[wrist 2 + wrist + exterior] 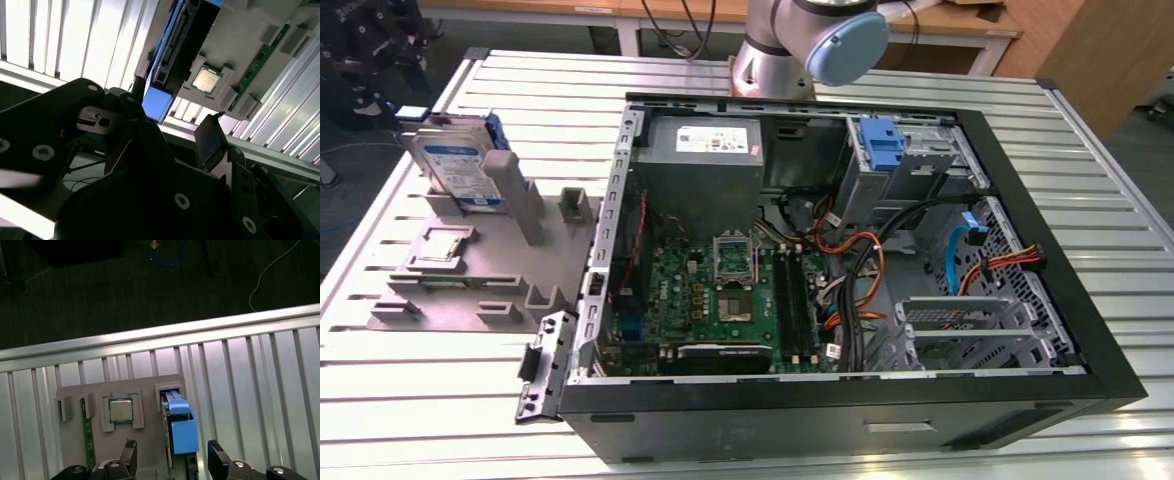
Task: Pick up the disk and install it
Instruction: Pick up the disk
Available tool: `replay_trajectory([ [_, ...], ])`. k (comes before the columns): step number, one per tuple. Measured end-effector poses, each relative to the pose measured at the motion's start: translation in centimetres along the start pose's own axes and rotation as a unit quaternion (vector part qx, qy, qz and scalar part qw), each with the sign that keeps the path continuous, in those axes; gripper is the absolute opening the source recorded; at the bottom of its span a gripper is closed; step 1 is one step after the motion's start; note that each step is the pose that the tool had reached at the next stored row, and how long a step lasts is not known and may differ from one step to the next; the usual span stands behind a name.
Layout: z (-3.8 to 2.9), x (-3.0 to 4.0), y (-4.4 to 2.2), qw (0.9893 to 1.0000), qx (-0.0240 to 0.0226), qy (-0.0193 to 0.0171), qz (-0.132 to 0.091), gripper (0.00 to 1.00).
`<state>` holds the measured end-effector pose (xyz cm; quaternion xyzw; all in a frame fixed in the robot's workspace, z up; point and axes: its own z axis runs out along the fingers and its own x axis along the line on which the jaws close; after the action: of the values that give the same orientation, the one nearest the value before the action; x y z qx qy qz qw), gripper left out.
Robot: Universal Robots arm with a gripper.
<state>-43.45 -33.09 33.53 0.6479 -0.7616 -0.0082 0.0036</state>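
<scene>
1. Disk (459,166): you will find it standing upright in the grey holder (494,272), upper part of the exterior view's left, outside the open computer case (854,420).
2. Gripper (172,447): fingers apart, one either side of the disk's blue frame, touching nothing.

arm (817,42) and disk (182,432) cut short
arm leaves the exterior view's top edge; disk's end runs off the first wrist view.

The disk (458,165), a silver drive with a blue-and-white label and a blue carrier frame, stands on edge in a grey holder (467,270). Its blue end lies between the spread fingers of the claw (172,447), touching neither.
</scene>
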Motion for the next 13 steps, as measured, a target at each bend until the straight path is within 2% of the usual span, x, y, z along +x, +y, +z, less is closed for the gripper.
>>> replay_trajectory([
  [9, 0.76, 0.05, 0.53, 0.9999, 0.0104, -0.0015, -0.007, 0.66],
  [13, 1.11, 0.05, 0.56, 0.9997, 0.0112, -0.0015, -0.022, 0.66],
])
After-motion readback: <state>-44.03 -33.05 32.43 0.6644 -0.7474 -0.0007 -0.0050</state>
